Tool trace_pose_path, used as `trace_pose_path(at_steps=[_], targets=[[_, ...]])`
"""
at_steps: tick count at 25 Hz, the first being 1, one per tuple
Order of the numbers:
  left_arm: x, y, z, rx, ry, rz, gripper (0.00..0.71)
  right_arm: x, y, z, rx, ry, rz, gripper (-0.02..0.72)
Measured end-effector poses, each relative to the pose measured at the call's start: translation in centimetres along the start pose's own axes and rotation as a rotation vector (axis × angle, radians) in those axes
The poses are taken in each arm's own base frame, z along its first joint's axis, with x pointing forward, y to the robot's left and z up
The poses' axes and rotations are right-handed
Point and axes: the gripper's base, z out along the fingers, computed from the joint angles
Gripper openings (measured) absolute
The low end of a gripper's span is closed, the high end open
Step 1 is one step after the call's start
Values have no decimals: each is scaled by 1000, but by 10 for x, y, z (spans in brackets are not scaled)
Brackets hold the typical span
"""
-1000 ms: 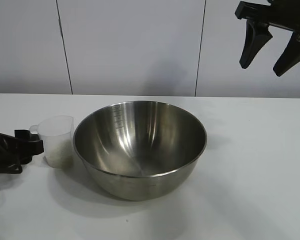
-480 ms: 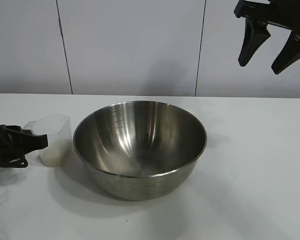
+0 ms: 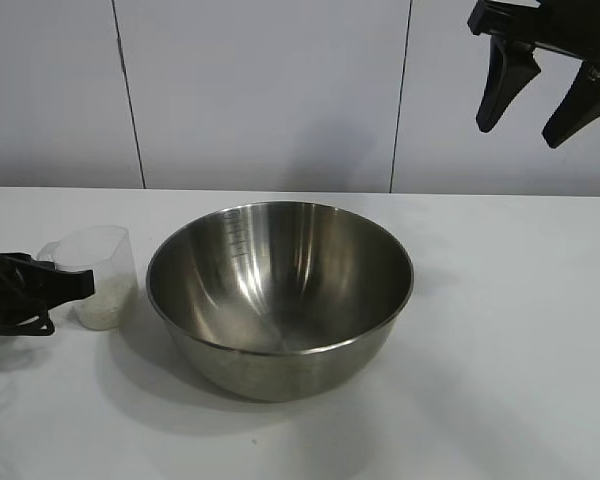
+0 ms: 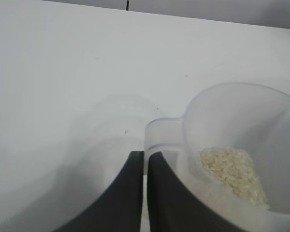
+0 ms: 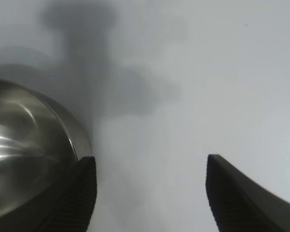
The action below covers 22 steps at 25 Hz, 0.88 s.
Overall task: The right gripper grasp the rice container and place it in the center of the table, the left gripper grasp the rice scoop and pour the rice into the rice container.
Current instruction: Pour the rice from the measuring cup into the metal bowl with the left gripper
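Observation:
The rice container (image 3: 280, 290), a large shiny steel bowl, stands on the white table (image 3: 500, 330) near its middle. To its left is the rice scoop (image 3: 95, 275), a small clear cup with white rice (image 3: 102, 310) in its bottom. My left gripper (image 3: 75, 285) is shut on the scoop's side handle. In the left wrist view the two fingers (image 4: 169, 193) pinch the thin handle tab of the scoop (image 4: 241, 121), and the rice (image 4: 232, 171) lies heaped inside. My right gripper (image 3: 535, 110) hangs open high above the table's right side, holding nothing.
A grey panelled wall (image 3: 260, 90) runs behind the table. In the right wrist view, the right gripper (image 5: 150, 162) has bare tabletop under it, with the bowl's rim (image 5: 67, 135) beside one finger.
The left gripper's fingers have closed on the scoop's handle. The scoop has shifted a little to the left, away from the bowl. The right gripper has hardly moved.

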Motion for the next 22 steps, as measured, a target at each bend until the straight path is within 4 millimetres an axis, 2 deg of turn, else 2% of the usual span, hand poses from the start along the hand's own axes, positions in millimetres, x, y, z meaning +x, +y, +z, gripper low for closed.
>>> trace_pose_path(at_steps=[5, 8, 10, 16, 20, 22], targets=[[2, -1, -3, 19, 6, 2, 9, -1, 0, 0, 0, -6, 0, 452], [-4, -3, -8, 44, -2, 10, 9, -1, 0, 0, 0, -10, 0, 452], [-17, -5, -12, 56, -43, 22, 9, -1, 0, 0, 0, -10, 0, 452], [-76, -11, -38, 86, -218, 100, 9, -1, 0, 0, 0, -14, 0, 452], [-97, -20, -56, 179, -220, 173, 9, -1, 0, 0, 0, -15, 0, 452], [-100, -24, -63, 234, -191, 180, 9, -1, 0, 0, 0, -15, 0, 452]])
